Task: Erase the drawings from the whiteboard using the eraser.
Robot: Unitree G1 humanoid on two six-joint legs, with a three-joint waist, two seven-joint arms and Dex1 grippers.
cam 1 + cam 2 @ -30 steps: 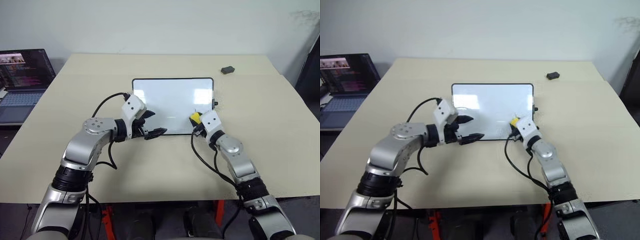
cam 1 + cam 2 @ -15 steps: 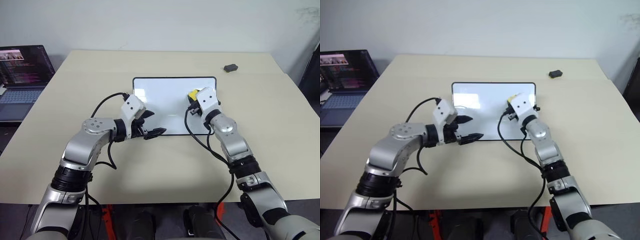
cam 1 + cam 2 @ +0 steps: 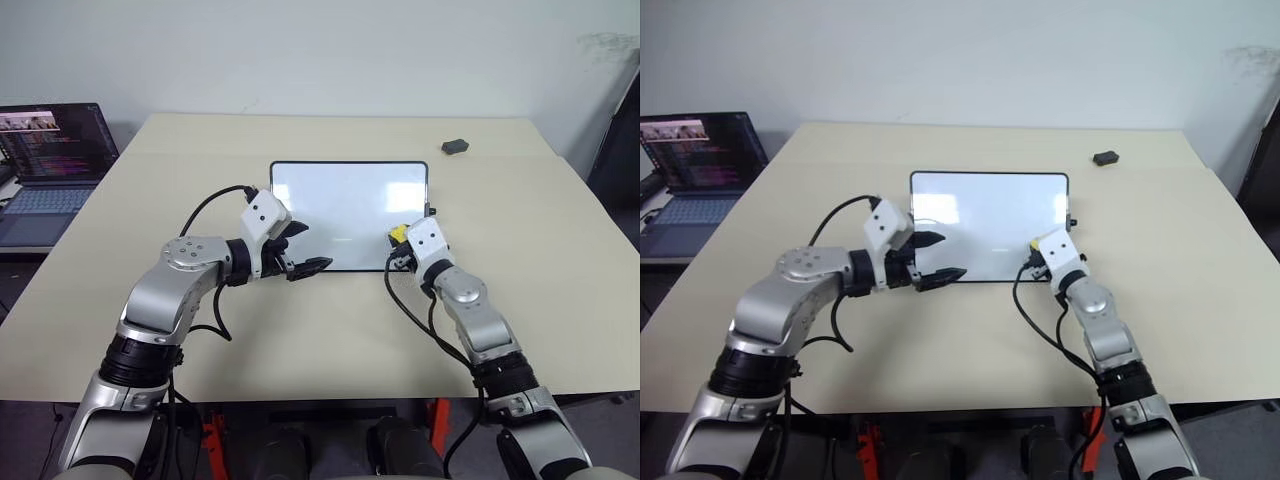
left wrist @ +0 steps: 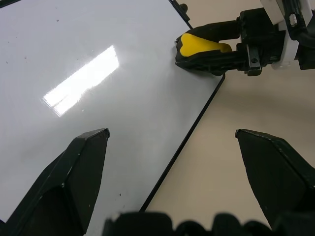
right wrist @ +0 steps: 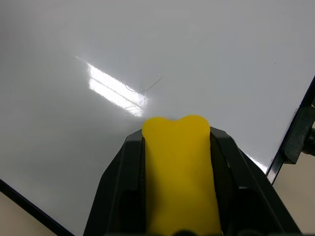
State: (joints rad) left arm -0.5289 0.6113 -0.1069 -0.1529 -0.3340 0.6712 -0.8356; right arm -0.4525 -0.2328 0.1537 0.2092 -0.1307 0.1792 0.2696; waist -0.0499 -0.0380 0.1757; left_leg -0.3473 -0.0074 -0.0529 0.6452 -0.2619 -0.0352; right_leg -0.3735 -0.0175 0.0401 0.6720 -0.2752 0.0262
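While clamped between the shut jaws of the right gripper [image 3: 398,250], the yellow block eraser [image 4: 201,46] pointed lengthwise onto the glossy black-framed whiteboard [image 3: 348,212]; its white surface lay ahead. Left gripper [image 3: 303,247]: wide open, empty, beside the board's near edge.

laptop [image 3: 50,165] cut off by left edge of head views, screen text too small to read. small dark object [image 3: 455,147] upper right on the table [image 3: 330,330], too small to identify. eraser [image 5: 179,172] rear cut off by bottom edge of right wrist view, underside hidden between the jaws. whiteboard [image 4: 98,88] runs off left wrist frame top and left.
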